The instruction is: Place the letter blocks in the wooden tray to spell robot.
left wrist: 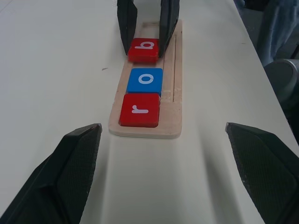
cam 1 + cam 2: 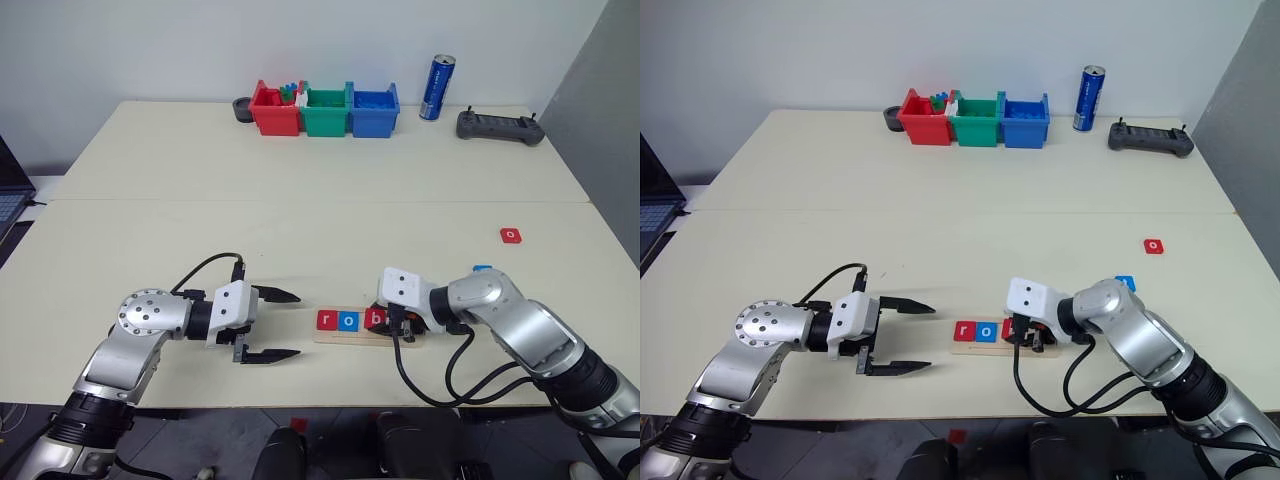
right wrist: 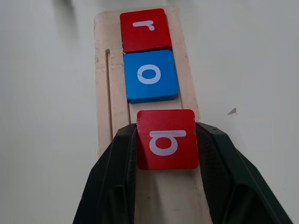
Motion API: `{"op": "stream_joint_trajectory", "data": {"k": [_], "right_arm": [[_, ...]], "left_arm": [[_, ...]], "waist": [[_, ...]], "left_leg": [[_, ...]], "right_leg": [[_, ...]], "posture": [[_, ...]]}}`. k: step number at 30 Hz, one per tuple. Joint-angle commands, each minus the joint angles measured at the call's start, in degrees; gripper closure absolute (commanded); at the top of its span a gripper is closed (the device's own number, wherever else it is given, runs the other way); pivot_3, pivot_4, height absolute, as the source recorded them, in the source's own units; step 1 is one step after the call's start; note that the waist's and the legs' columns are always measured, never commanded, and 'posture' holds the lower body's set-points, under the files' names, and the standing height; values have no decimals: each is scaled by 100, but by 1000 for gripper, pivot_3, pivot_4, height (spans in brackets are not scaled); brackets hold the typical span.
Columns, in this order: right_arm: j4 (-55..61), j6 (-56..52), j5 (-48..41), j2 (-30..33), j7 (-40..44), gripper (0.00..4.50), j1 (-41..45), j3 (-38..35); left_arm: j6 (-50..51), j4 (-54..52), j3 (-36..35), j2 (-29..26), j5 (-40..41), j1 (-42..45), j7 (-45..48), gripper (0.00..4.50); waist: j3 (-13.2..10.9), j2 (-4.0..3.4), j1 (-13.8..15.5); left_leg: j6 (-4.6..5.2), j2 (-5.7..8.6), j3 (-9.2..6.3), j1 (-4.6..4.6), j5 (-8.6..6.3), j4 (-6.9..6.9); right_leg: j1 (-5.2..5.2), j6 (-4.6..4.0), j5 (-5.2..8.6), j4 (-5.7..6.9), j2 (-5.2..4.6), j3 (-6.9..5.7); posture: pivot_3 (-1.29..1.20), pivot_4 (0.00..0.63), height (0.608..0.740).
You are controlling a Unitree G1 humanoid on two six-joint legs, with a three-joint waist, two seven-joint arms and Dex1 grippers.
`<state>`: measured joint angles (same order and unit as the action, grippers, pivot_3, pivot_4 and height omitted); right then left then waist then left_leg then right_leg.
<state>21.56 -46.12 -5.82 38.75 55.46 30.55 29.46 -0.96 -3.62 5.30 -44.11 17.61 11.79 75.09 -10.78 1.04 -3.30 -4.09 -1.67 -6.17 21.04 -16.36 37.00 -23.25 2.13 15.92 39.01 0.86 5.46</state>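
Two letter blocks already sit in the wooden tray (image 1: 170,100): the red r block (image 1: 139,109) at the end nearest the left arm and the blue o block (image 1: 145,80) touching it, so the word reads in order from that end. A third, the red b block (image 3: 167,139), is clamped between the two black fingers of the right end effector (image 3: 167,154), which grips it by its side edges. That side grip keeps the letter face up and lets the tile be lowered flat onto the wood. It hangs over the tray just beside the o, with a narrow gap between them, and appears slightly skewed; whether it touches the wood I cannot tell.

Well apart from the tray, the two remaining tiles wait on the bench (image 2: 300,200) on the right arm's side: a red o block (image 2: 511,235) farther out, and a blue block (image 2: 1125,283) peeping past the right arm, its letter hidden.

Off the r end of the tray hovers the left end effector (image 2: 272,325), fingers spread wide and empty, pointing along the strip, probably ready to steady it.

My reading: the third letter is being seated, and the next move is releasing the b, with a small gap to the o still left.
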Motion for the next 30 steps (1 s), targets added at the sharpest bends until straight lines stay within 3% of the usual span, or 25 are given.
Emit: {"op": "stream_joint_trajectory", "data": {"k": [1, 3, 12, 20, 23, 30], "right_arm": [[89, 93, 8, -14, 90, 3041, 143, 26], [82, 108, 31, -20, 104, 3041, 159, 44], [127, 54, -21, -90, 33, 12, 234, -74], [827, -449, -509, 40, -19, 12, 67, -741], [961, -377, -477, 354, 5, 535, -159, -708], [757, 34, -179, 662, -45, 3061, -373, -408]], "left_arm": [[-8, -189, -56, -21, 53, 34, -25, 0], [-14, -191, -58, -19, 50, 21, -23, 0], [-159, -60, -44, 11, 2, -12, -17, 0], [-117, -92, -87, -1, 40, -48, -61, 0], [-3, -162, -116, -42, 70, -13, -98, 0], [266, -291, -133, -77, 73, 152, -167, 0]], "waist": [[0, 0, 0], [0, 0, -1], [0, 0, 0], [0, 0, 2], [0, 0, 7], [0, 0, -14]], "left_leg": [[0, 0, 0, 0, 0, 0], [0, 0, 0, 0, 0, 0], [0, 0, -1, 0, 0, 0], [0, 0, -3, 1, 0, -1], [0, 0, -3, 1, 0, -1], [0, -1, -1, -1, 0, 0]], "right_leg": [[0, 0, 0, 0, 0, 0], [0, 0, 0, 0, 0, 0], [0, 0, 0, 0, 0, -1], [0, -1, 0, 0, -1, -2], [0, 0, 0, -1, -1, -3], [0, 3, 2, 0, 2, -1]], "posture": [[0, 150, 740], [0, 150, 740], [0, 150, 740], [0, 150, 740], [0, 150, 740], [0, 150, 740]]}}
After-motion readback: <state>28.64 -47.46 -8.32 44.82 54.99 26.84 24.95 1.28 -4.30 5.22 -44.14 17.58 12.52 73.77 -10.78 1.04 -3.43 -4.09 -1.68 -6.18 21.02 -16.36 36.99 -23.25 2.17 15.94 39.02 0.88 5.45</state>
